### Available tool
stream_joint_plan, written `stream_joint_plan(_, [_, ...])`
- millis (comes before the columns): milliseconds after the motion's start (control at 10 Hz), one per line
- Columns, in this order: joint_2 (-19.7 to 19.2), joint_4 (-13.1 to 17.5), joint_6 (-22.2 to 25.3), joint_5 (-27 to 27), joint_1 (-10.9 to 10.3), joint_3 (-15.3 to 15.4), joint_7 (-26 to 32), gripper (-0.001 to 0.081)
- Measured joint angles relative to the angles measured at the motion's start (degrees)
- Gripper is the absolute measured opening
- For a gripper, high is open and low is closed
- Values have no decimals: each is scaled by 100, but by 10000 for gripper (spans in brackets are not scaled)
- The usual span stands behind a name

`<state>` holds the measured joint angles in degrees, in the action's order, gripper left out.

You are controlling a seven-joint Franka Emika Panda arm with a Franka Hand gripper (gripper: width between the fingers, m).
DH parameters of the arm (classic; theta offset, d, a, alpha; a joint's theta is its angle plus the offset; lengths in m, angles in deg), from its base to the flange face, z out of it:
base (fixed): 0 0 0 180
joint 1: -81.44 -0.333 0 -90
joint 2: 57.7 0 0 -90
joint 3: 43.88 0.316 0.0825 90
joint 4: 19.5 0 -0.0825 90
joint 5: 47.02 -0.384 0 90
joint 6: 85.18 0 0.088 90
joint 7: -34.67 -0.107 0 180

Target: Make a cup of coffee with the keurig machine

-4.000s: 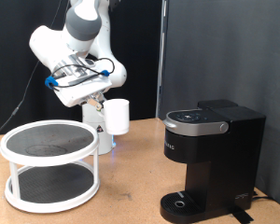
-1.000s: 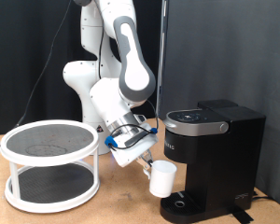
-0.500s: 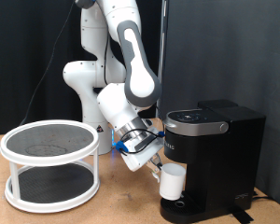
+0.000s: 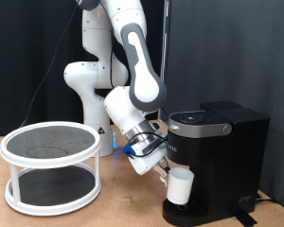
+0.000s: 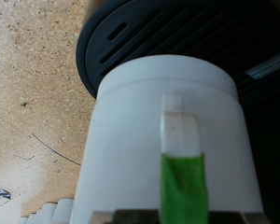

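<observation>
One white cup [image 4: 182, 186] is gripped between the fingers of the gripper [image 4: 170, 176], which are closed on its handle, at the lower centre-right of the exterior view. Compared with half a second ago, the cup is lower and further right, now under the front of the black keurig machine [image 4: 218, 142] and just above its round drip base [image 5: 177, 42]. It seems nearly placed, but I cannot tell whether it touches the base.

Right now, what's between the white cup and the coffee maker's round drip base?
Nothing: in the exterior view the cup, held by the end effector, sits just above the keurig machine base.
</observation>
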<state>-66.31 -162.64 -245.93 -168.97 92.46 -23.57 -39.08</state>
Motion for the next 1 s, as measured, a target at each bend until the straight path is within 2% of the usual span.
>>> stream_joint_plan(600, [-352,177,-61,-188,-23,-3,308,7])
stream_joint_plan(800, [-362,174,-61,-187,-22,-13,312,250])
stream_joint_plan(900, [-362,158,-61,-151,-13,-19,312,250])
stream_joint_plan(1000, [-359,114,-54,-17,22,-21,271,434])
